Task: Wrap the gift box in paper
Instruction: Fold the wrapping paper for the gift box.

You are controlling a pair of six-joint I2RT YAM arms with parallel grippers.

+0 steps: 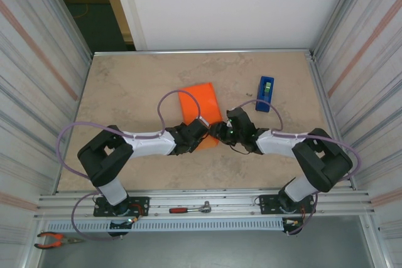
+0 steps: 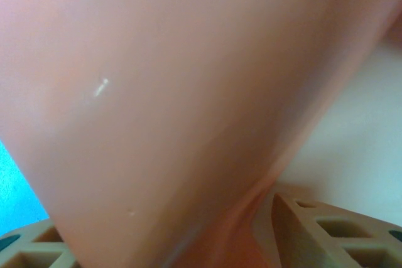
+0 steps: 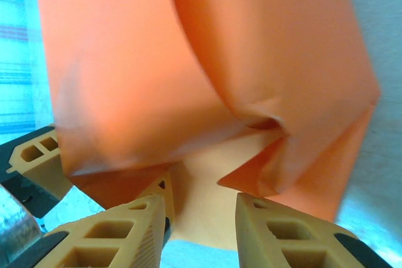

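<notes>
The orange paper [image 1: 200, 101] lies mid-table, folded around the gift box. Both grippers meet at its near end. My left gripper [image 1: 200, 131] is shut on the wrapped box. In the left wrist view the blurred paper [image 2: 188, 92] fills the space between its fingers [image 2: 326, 230]. My right gripper [image 1: 221, 131] faces it from the right. In the right wrist view the right gripper [image 3: 201, 208] stands open, with its tan fingers apart in front of the parcel's end. There the gift box [image 3: 204, 180] shows a pale face between loose folded flaps of paper [image 3: 125, 80].
An upright blue tape dispenser [image 1: 265, 93] stands to the right of the paper. A red-handled ratchet [image 1: 188, 208] lies on the front rail and orange pliers [image 1: 53, 240] sit at the lower left. Striped curtains close in both sides of the table [image 1: 138, 80].
</notes>
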